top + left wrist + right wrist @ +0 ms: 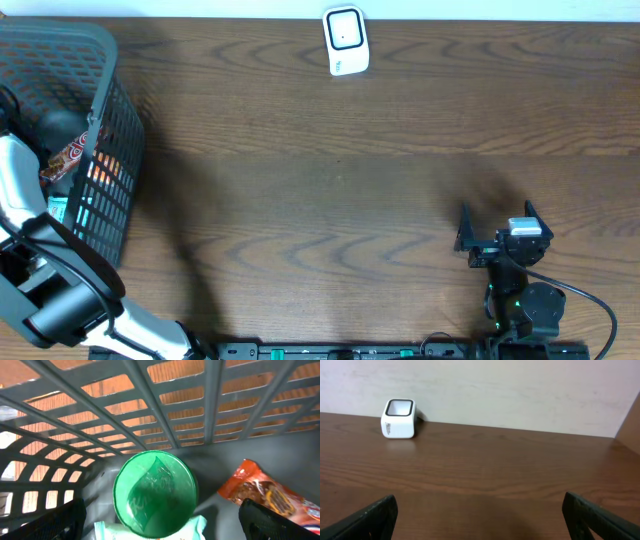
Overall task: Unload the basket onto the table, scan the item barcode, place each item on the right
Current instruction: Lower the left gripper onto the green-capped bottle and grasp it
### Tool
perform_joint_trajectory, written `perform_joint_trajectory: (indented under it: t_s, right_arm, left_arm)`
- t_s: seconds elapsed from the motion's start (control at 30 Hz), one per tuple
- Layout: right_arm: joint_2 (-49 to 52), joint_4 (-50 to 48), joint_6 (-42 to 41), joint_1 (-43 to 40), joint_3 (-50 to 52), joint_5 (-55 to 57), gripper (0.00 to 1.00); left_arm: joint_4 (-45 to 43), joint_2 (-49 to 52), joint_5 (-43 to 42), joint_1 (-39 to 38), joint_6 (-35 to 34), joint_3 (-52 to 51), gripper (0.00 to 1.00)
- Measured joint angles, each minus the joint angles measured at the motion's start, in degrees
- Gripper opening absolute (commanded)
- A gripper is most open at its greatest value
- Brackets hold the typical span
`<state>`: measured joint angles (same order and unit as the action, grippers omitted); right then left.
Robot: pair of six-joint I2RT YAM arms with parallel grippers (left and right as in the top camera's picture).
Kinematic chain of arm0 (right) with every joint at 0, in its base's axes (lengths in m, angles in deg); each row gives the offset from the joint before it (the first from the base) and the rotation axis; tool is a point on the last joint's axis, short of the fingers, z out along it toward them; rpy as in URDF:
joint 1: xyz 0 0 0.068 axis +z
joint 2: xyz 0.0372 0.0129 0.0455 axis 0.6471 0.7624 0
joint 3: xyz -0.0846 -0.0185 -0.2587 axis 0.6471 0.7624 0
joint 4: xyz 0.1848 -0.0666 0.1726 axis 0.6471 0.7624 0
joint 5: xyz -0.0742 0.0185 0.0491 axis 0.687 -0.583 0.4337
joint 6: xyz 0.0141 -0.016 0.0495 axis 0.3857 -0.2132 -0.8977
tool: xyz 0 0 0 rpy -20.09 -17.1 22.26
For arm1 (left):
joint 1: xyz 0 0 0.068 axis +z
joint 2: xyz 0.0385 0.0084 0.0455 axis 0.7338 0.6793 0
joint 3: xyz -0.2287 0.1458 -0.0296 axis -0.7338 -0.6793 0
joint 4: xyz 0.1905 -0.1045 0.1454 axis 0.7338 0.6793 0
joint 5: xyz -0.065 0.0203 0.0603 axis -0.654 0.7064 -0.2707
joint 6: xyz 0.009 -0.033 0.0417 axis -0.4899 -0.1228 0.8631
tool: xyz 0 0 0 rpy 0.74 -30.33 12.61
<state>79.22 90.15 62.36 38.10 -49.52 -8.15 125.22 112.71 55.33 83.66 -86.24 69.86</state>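
1. The left gripper (165, 527) hangs inside the grey basket (175, 405) with its jaws spread wide and nothing between the pads. Both dark fingers show only at the bottom corners of the left wrist view.
2. Directly ahead of the gap between those jaws sits a green round tub (154, 492), seen lid-on. It looks like the likeliest item to be scanned, though no barcode shows on it from here.
3. Off toward the right-hand finger lies an orange snack packet (270, 495), just beside the tub. A pale packet (197, 527) pokes out from under the tub's near edge, closest to the jaws.
4. The right gripper (480, 517) is also wide open and empty, well above the bare wooden table (330, 200). The white scanner (398, 418) stands well ahead of its jaws and off to their left, against the far wall.
5. Progress, judging by how things lie: hardly any. No item is out of the basket, none is gripped, and nothing is near the scanner's window.
6. What is left is nearly everything:
   - close on an item;
   - lift it clear of the basket wall;
   - carry it over to the scanner;
   - turn its barcode to the window (wherever that code turns out to be).
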Motion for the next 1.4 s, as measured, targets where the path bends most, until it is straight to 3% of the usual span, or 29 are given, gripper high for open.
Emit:
perform_joint_trajectory:
  t_s: [0.43,0.93,1.4]
  right_arm:
    - [0.0,0.0,0.0,0.0,0.0,0.0,0.99]
    - [0.0,0.0,0.0,0.0,0.0,0.0,0.99]
    - [0.0,0.0,0.0,0.0,0.0,0.0,0.99]
  left_arm:
    - [-1.3,0.2,-6.1,6.0,1.3,0.0,0.98]
    - [-3.3,1.4,-6.9,6.1,2.8,-0.2,0.98]
    - [-6.0,3.1,-7.4,6.1,3.0,-6.8,1.00]
